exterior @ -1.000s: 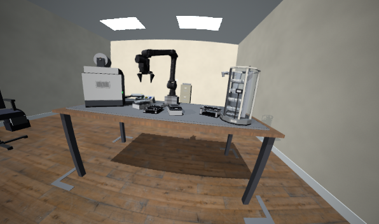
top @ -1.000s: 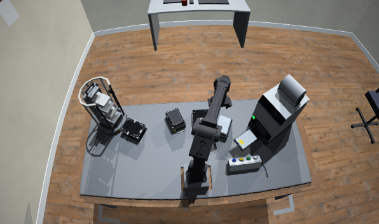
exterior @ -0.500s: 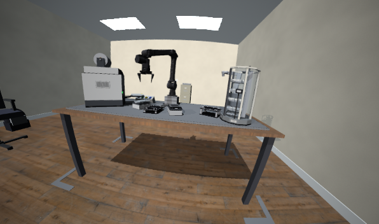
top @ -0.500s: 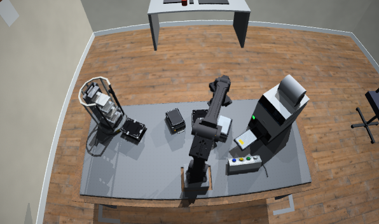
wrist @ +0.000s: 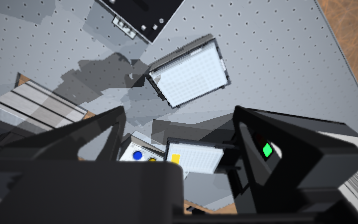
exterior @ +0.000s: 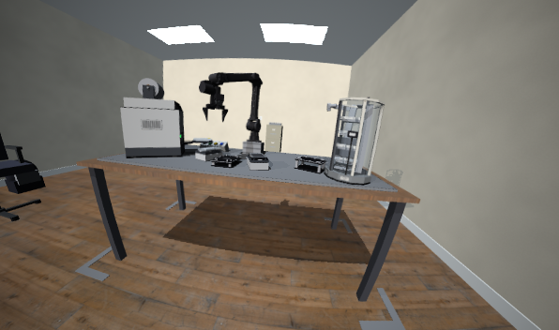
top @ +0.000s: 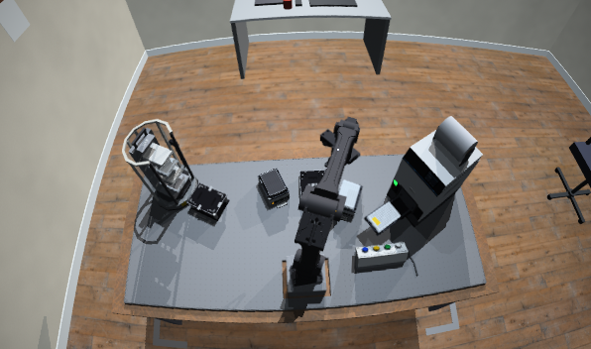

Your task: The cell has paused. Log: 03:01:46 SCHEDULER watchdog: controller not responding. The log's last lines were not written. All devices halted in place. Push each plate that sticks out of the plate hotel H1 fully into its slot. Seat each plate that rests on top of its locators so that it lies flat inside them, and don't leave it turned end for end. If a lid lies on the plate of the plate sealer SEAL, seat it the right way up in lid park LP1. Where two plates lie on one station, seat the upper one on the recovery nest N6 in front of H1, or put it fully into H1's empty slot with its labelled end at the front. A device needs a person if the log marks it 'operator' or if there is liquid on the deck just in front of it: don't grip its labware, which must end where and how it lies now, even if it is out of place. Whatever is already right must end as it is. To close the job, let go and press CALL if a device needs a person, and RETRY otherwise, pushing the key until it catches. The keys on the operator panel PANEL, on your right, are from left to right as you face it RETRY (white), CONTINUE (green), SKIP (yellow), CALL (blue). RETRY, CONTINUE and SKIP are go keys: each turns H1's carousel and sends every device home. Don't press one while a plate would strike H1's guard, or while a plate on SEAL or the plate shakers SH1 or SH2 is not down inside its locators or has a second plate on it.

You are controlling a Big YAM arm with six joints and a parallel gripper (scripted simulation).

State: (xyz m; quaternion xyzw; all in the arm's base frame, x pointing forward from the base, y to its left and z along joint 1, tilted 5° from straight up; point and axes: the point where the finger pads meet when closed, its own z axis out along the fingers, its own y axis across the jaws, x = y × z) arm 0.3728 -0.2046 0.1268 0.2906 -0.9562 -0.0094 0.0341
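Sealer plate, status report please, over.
Gripper open, empty, high above deck. Sealer plate holds a white piece with a yellow tag. Nothing between them.

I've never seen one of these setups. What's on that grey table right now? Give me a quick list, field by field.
arm: black, raised above the table, bent over its right side
gripper: open, holding nothing
sealer: grey box, green light lit
plate on sealer tray: white, with a yellow mark
key panel: blue, yellow, green, white buttons
plate tower: left end of the table
table: grey top
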